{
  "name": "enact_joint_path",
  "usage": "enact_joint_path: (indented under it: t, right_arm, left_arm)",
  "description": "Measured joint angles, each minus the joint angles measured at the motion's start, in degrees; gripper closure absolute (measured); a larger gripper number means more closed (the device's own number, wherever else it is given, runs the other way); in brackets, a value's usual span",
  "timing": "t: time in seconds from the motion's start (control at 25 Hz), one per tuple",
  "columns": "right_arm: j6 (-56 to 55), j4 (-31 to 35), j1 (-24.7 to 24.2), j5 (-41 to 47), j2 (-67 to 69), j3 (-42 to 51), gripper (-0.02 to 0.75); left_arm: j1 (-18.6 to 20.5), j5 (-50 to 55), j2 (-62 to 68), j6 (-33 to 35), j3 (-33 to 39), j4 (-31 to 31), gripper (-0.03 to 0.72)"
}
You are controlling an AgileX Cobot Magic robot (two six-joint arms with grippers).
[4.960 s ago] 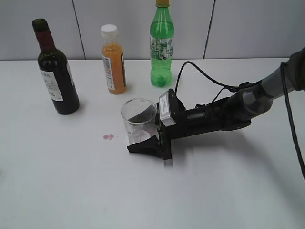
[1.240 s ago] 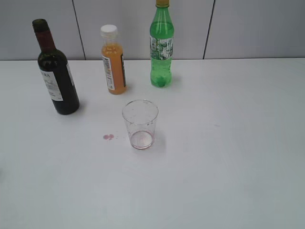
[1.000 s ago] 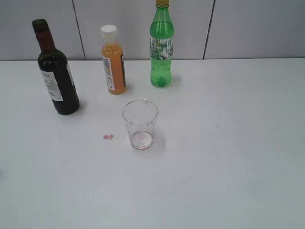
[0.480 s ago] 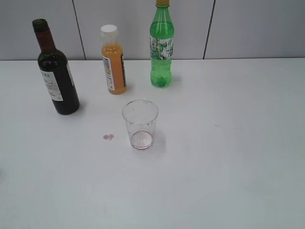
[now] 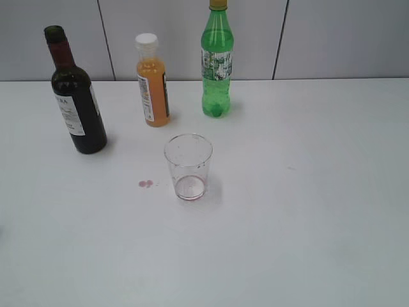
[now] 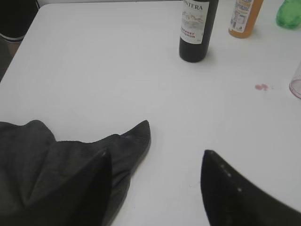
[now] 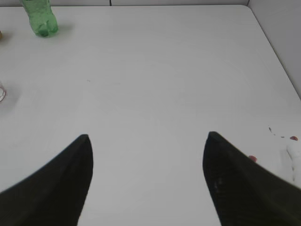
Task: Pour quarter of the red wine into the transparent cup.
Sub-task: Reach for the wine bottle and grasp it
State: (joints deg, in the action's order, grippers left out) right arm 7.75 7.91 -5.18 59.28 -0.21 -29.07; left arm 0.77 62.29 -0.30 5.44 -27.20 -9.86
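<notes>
The left gripper has its jaws spread apart over bare table, holding and touching nothing. The right gripper is spread wider, also empty. The wine bottle stands upright at the upper left of the exterior view; the clear cup stands near the centre, with small red drops just left of it.

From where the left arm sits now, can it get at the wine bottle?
Probably yes. The left gripper is open and empty, and only bare table lies between it and the upright wine bottle.
</notes>
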Motion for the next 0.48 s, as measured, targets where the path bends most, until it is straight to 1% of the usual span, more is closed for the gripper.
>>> enact_joint_path:
  t: [0.36, 0.48]
  right_arm:
    - [0.0, 0.0, 0.0, 0.0, 0.0, 0.0, 0.152]
    - [-0.1, 0.0, 1.6, 0.0, 0.0, 0.0, 0.152]
  left_arm:
    - [0.0, 0.0, 0.0, 0.0, 0.0, 0.0, 0.231]
    - [0.0, 0.0, 0.0, 0.0, 0.0, 0.0, 0.231]
